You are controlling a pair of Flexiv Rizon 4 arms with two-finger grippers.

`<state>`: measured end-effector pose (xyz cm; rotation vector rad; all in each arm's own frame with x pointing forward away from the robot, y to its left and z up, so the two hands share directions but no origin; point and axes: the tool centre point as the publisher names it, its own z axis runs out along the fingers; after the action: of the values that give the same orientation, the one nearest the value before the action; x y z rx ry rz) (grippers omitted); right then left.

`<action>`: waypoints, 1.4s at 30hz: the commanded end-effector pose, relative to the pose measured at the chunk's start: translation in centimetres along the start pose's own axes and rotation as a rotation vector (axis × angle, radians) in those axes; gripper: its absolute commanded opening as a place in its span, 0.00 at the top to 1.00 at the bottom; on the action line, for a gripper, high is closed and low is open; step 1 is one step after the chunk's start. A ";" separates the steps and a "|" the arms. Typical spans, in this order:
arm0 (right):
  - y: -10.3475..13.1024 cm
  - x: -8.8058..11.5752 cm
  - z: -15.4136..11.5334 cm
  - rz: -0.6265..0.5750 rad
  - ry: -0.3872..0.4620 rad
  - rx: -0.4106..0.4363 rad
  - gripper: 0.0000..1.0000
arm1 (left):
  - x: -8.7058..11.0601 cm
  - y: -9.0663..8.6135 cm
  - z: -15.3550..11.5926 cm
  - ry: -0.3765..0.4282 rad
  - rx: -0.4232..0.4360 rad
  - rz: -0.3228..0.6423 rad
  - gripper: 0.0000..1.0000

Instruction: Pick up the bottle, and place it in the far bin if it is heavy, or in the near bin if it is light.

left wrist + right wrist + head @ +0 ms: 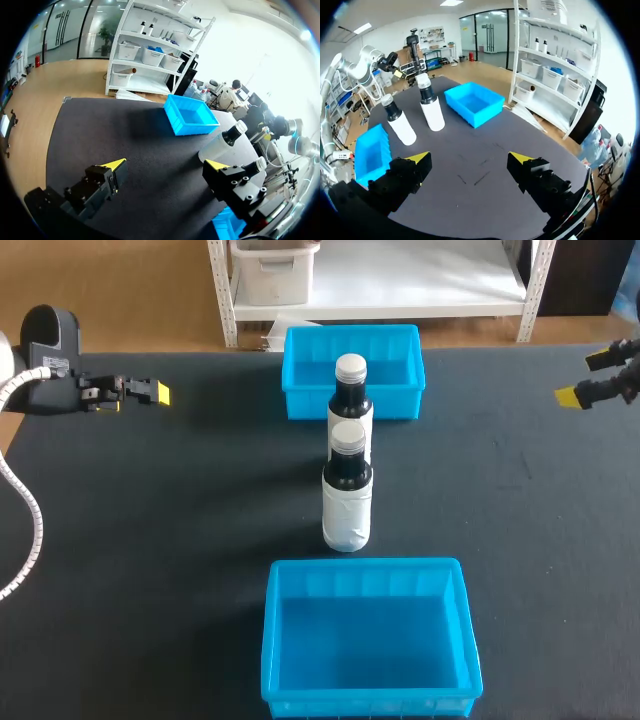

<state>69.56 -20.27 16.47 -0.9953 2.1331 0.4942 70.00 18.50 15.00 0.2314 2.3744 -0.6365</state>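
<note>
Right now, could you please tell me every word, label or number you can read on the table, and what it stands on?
No text can be read.
Near bottle: white wrap, no print visible.
Far bottle: white wrap, no print visible.
Left arm's sticker: too small to read.

The head camera is looking steeply down from above and behind, taking in the whole table point(150, 540), from the near bin point(300, 680) to the far bin point(300, 380); the left wrist camera is sitting low at the table's left side, facing across it past the left gripper point(166, 163); the right wrist camera is facing back from the opposite side, over the right gripper point(470, 157); all three are sharing both bins, the front bottle point(347, 510) and the bottle behind it point(351, 390).
</note>
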 end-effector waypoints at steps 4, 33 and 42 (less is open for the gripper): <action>-0.5 0.0 -0.1 -0.235 0.033 -0.487 0.00 | 0.0 0.0 0.0 0.000 0.000 0.000 0.00; 11.6 -2.2 4.6 -0.316 -0.074 -0.445 0.00 | 0.0 0.0 0.0 0.000 0.000 0.000 0.00; 14.9 -3.8 7.0 -0.368 -0.071 -0.514 0.00 | 0.0 0.0 0.0 0.000 0.000 0.000 0.00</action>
<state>62.36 -5.99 15.37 -1.5780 1.7262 0.9032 70.00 18.49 15.00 0.2315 2.3744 -0.6365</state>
